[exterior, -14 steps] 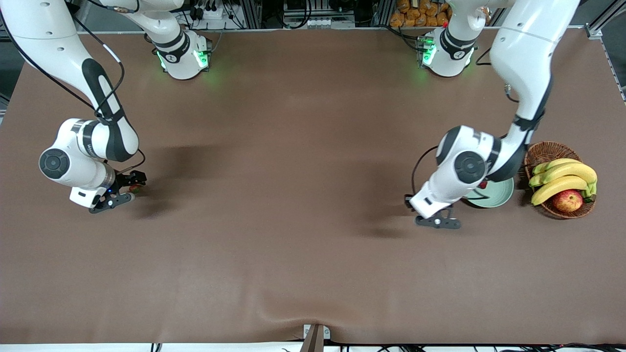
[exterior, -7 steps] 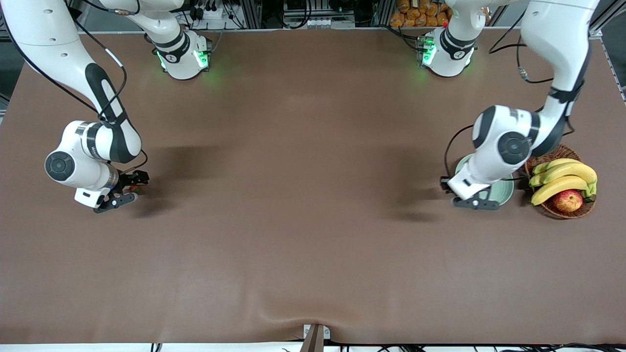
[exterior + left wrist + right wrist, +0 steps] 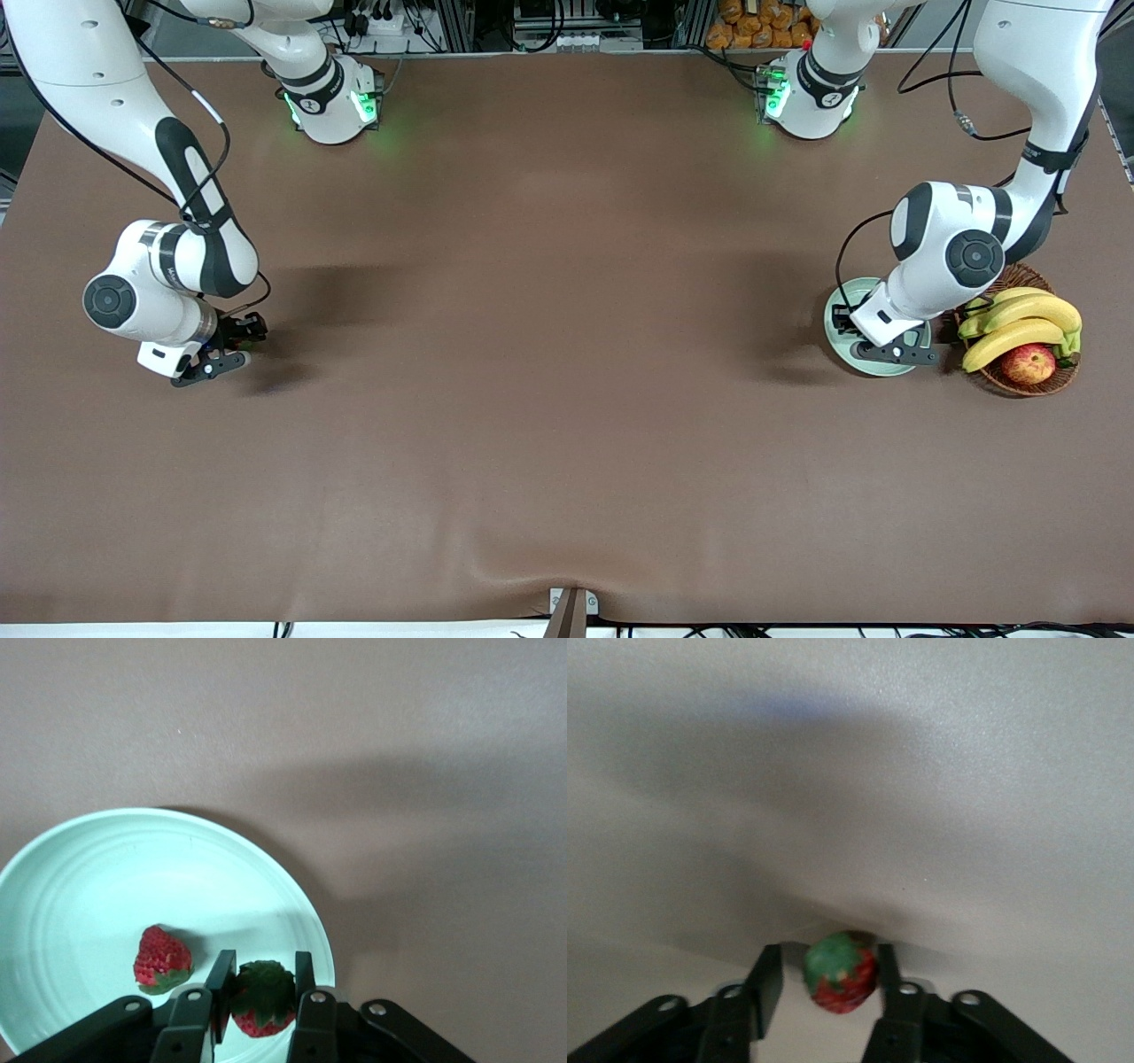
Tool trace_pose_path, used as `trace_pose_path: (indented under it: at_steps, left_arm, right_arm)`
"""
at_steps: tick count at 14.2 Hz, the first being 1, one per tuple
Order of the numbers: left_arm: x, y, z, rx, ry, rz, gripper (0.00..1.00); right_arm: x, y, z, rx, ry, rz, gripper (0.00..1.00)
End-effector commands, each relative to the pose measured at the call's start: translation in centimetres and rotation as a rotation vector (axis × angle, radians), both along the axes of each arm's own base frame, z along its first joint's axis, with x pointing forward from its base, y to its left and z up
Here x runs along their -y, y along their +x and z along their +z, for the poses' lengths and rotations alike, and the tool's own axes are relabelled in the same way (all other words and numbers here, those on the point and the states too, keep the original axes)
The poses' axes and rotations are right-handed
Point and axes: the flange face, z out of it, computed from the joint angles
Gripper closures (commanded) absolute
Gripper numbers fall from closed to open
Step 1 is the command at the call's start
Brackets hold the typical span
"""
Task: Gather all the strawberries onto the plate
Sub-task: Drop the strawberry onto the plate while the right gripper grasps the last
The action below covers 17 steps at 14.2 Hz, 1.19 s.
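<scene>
My left gripper (image 3: 263, 992) is shut on a strawberry (image 3: 262, 999), green cap up, held just above the pale mint-green plate (image 3: 133, 868). A second strawberry (image 3: 162, 958) lies in the plate beside it. In the front view the left gripper (image 3: 897, 353) hangs over the plate (image 3: 840, 312). My right gripper (image 3: 229, 347) is down at the table toward the right arm's end. Its fingers closely flank a third strawberry (image 3: 840, 973). One finger touches the berry and a gap shows at the other, so the right gripper (image 3: 830, 979) stands open.
A brown wicker basket (image 3: 999, 270) with bananas (image 3: 1019, 323) and a red-yellow apple (image 3: 1028, 363) stands right beside the plate, toward the left arm's end of the table. A brown cloth covers the table.
The left arm carried its strawberry across the table to over the plate. The right gripper's fingers closed in around the strawberry on the table.
</scene>
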Motion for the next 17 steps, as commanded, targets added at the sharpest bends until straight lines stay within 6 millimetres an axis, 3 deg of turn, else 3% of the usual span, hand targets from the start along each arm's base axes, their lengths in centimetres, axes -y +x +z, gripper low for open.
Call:
trace_pose_path:
  at_steps: [1,3,4,6,7,9,12,17]
  left_arm:
    - [-0.6,-0.3,-0.1,0.008,0.005,-0.038,0.57]
    - [-1.0,-0.2,-0.6,0.002,0.002,-0.043,0.36]
    - [-1.1,-0.1,-0.6,0.004,0.001,-0.049,0.3]
    - [-1.4,0.2,-0.7,0.004,-0.002,-0.047,0.05]
    - [-1.3,0.3,-0.5,0.008,-0.002,-0.05,0.0]
    - [-1.1,0.9,0.1,0.025,-0.001,-0.053,0.0]
    - [-0.8,2.7,1.9,0.071,-0.001,-0.058,0.0]
    - [0.9,5.5,3.6,0.127,-0.015,-0.077,0.0]
  right_arm:
    - [-0.1,0.2,0.3,0.033,0.02,0.026,1.0]
    - [-0.2,0.6,1.0,0.043,0.021,0.032,1.0]
    - [-0.9,1.0,1.5,0.052,0.022,0.042,1.0]
    - [-3.2,2.2,3.4,0.042,0.031,0.076,1.0]
    - [-4.7,3.2,4.7,0.033,0.046,0.087,1.0]
    - [-8.4,5.4,7.3,0.017,0.128,0.043,1.0]
    - [-15.9,7.9,9.4,0.051,0.202,-0.058,1.0]
    - [-32.3,9.3,9.2,0.07,0.222,-0.299,1.0]
